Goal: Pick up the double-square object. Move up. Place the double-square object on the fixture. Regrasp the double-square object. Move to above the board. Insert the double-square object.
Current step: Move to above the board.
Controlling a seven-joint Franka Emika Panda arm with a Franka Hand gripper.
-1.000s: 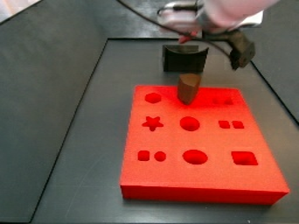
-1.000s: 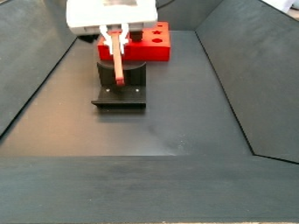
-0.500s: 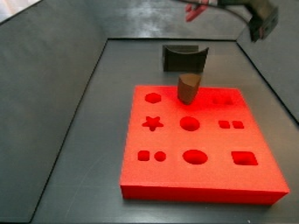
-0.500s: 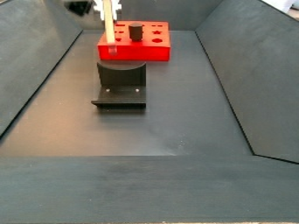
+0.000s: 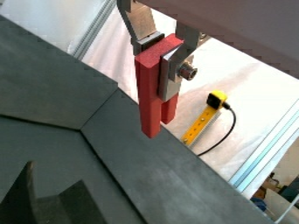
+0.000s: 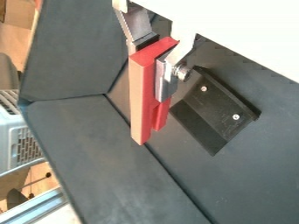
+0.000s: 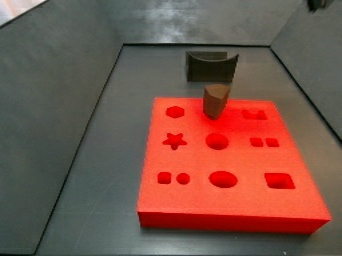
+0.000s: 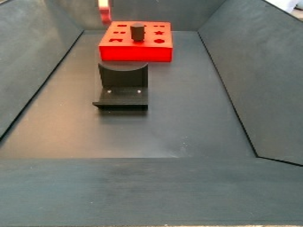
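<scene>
My gripper [image 5: 158, 57] is shut on the double-square object [image 5: 152, 92], a narrow red oblong block that hangs lengthwise below the silver fingers [image 6: 167, 77]. Both wrist views show it clamped near its upper end, high above the floor. The dark fixture [image 7: 210, 67] with its curved notch stands bare behind the board [image 7: 234, 205]. Its top shows far below the block [image 5: 47, 199], and it appears as a dark plate [image 6: 212, 111] beside the held block [image 6: 145, 96]. In a side view only the block's lower end [image 8: 104, 11] shows at the upper edge. The gripper is almost out of both side views.
A brown upright peg [image 7: 215, 100] with a slanted top stands in the board's back row, close to the fixture. The red board [image 8: 136, 55] has several shaped holes. Dark sloping walls [image 7: 67, 90] enclose the floor. A yellow device [image 5: 208, 114] lies outside the enclosure.
The gripper has risen straight up from the fixture with the block in it. It has left the side views almost wholly. The fixture's notch now stands empty.
</scene>
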